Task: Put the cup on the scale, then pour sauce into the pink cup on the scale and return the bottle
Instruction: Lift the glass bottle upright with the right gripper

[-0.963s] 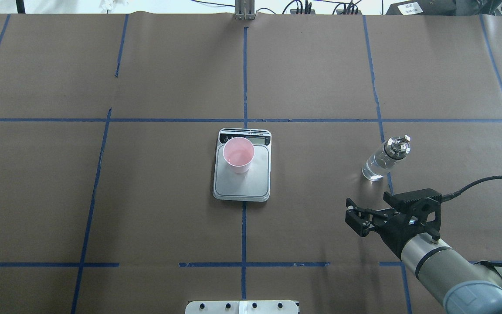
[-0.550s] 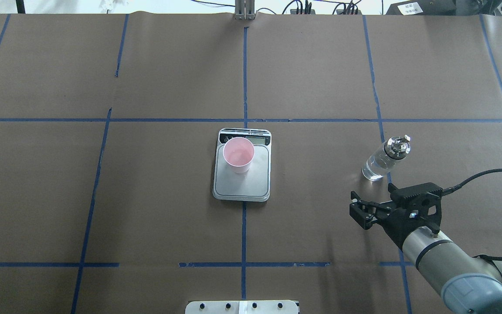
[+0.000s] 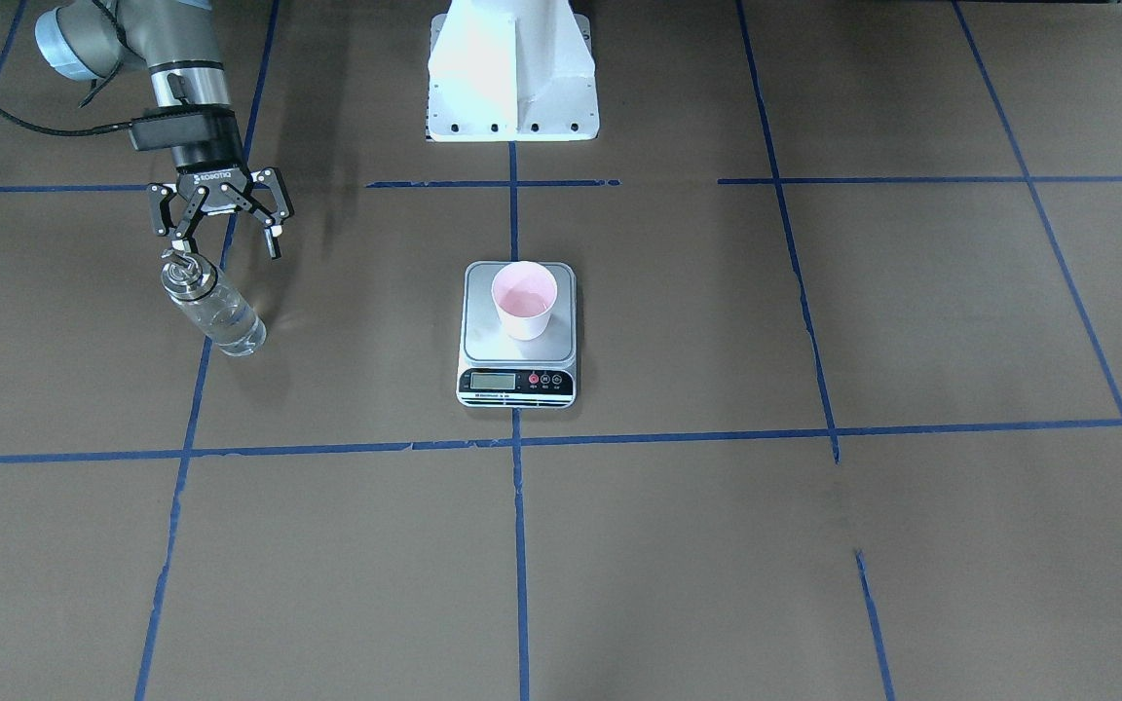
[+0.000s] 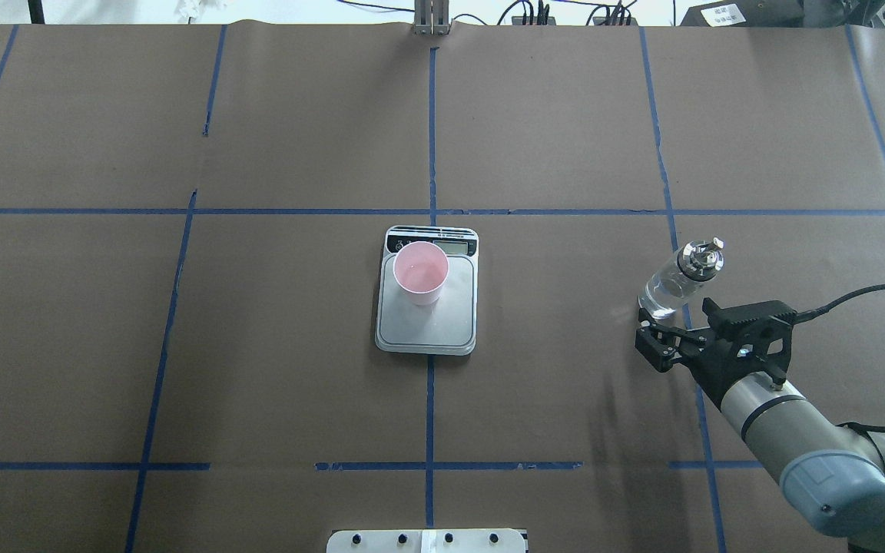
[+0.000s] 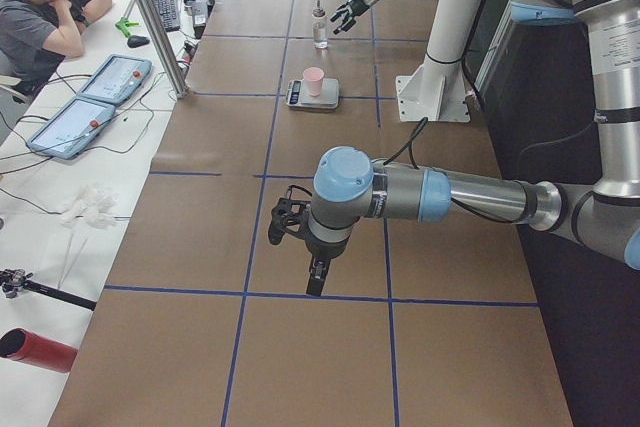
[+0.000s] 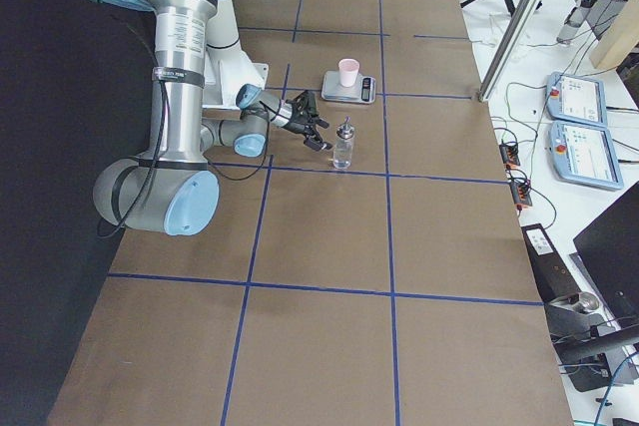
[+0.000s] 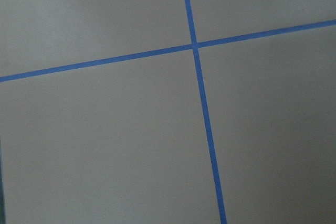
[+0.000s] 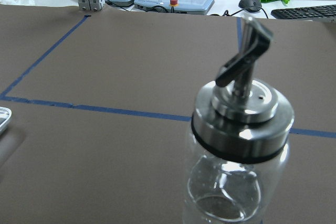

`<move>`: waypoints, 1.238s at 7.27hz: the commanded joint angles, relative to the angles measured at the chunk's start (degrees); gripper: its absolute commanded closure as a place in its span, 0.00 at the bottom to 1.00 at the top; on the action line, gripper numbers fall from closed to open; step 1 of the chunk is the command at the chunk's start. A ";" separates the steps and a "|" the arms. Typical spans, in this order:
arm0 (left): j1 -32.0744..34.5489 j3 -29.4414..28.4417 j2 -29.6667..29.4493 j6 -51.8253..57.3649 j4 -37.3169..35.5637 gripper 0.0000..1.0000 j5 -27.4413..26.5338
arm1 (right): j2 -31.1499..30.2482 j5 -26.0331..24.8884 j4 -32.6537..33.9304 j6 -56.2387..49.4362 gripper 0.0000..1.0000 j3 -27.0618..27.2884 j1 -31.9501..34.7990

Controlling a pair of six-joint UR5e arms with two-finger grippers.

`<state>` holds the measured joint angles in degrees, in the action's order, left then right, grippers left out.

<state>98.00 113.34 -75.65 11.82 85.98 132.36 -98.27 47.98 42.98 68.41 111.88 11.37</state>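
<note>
Scale [image 4: 427,330]: sits flat at the middle of the counter [image 4: 258,346], across a blue tape line [image 4: 429,415], with its display strip on the far edge from the robot. The reading is too small to make out.

Cup [image 4: 420,273]: stands upright on the scale's platform, in its far left part, close to the display strip. Its pink inside faces up. Whether it holds any liquid cannot be told.

Bottle [image 4: 669,288]: stands upright on the counter, well to the right of the scale, on another tape line. The metal cap is on and the spout points up. The sauce [image 4: 659,299] is clear and fills only the lower part of the glass; the upper part looks empty in the right wrist view.

Right gripper [image 3: 223,239]: fingers spread wide, holding nothing. It hangs just on the robot's side of the bottle, at about cap height. The bottle fills the lower right of its wrist view. No contact with the glass or cap is visible.

Left gripper [image 5: 295,247]: hangs high over the counter far to the left, well apart from the scale and bottle. Its fingers are spread wide. Its wrist view shows only crossing tape lines on bare counter.
</note>
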 commanded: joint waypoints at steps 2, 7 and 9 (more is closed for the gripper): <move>0.00 0.92 0.06 -0.22 -0.37 0.00 0.00 | 2.46 -0.43 -1.59 -1.86 0.00 -2.80 3.65; 0.00 1.27 0.06 -0.31 -0.46 0.00 0.00 | 4.67 -1.57 -1.59 -2.76 0.00 -5.45 5.59; -0.09 1.27 0.06 -0.31 -0.46 0.00 0.00 | 4.75 -1.66 -1.59 -2.67 0.02 -5.98 5.59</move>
<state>97.94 114.61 -75.59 11.51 85.52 132.36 -93.60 46.40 41.40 65.67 106.14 16.92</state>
